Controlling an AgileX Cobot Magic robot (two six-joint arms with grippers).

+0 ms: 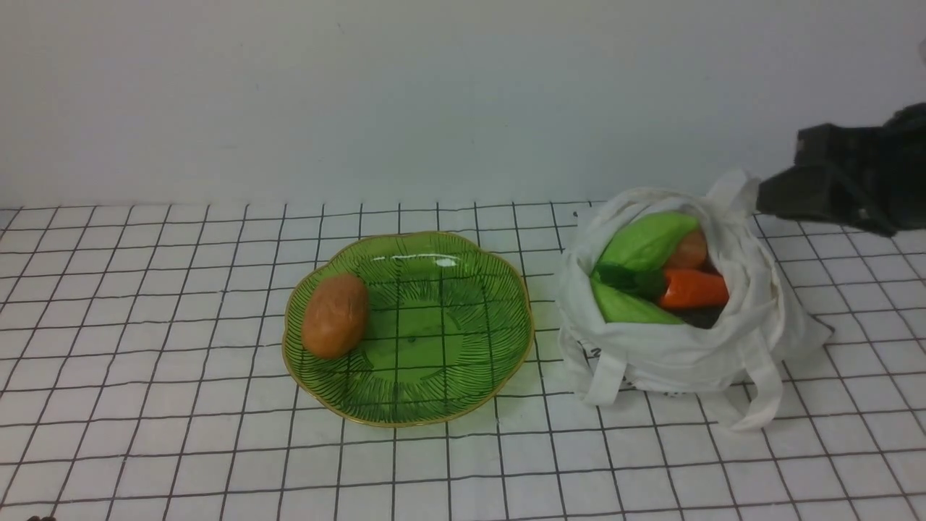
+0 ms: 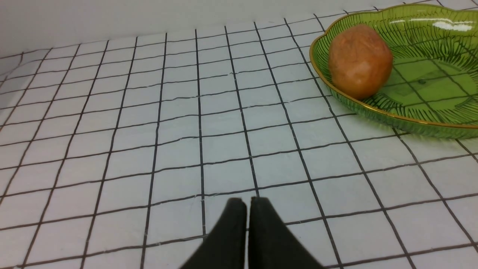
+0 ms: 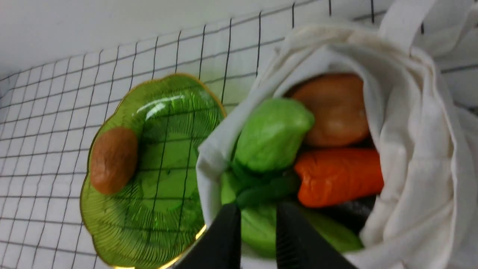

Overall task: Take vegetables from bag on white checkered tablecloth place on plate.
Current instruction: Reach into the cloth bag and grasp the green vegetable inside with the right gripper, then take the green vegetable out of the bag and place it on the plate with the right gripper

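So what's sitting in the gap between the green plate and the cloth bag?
In the front view, just bare checkered tablecloth separates the plate from the bag.

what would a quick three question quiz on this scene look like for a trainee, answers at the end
1. Multiple choice: what lies on the green plate?
a) a carrot
b) a potato
c) a gourd

2. True or false: the white bag stands to the right of the plate.

3. Fill in the blank: in the bag, the dark green top belongs to the orange ____.

Key:
1. b, the brown potato
2. true
3. carrot
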